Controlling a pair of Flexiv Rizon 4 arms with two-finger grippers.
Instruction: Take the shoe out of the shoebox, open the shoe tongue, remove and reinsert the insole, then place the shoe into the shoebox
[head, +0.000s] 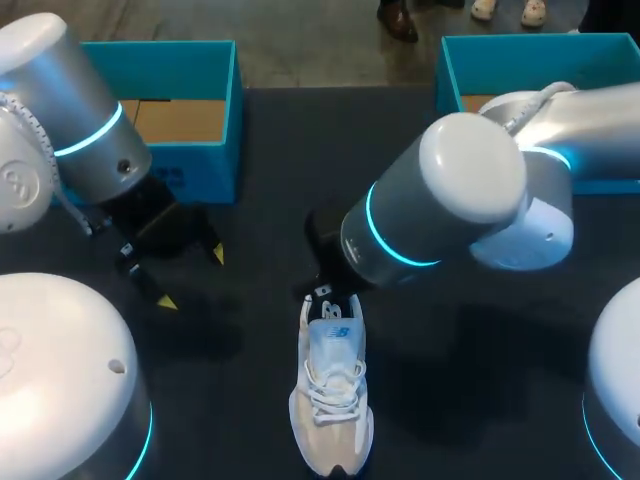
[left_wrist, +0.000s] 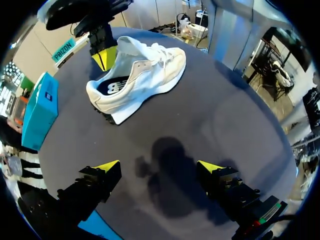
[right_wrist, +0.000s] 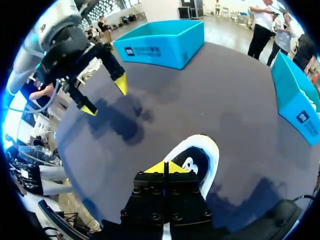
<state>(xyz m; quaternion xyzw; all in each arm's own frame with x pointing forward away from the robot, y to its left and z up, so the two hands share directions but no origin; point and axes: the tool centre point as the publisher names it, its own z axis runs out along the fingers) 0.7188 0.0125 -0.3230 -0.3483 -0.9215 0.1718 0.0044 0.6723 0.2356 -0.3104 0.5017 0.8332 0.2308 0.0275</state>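
A white lace-up sneaker (head: 330, 400) lies on the dark table, toe toward the front edge and heel toward the back. My right arm reaches across from the right, and its gripper (head: 325, 296) sits at the shoe's heel. In the right wrist view the yellow tips (right_wrist: 165, 167) are pressed together just over the dark heel opening of the shoe (right_wrist: 200, 160), with nothing visible between them. My left gripper (head: 192, 278) hangs open above bare table left of the shoe. From the left wrist, its gripper (left_wrist: 159, 167) is spread wide, the shoe (left_wrist: 140, 80) ahead of it with my right gripper (left_wrist: 105, 56) at the heel.
Two open teal shoeboxes stand at the back of the table: one at the back left (head: 190, 100), one at the back right (head: 520, 60). Dark tabletop (head: 260, 180) lies between them and around the shoe.
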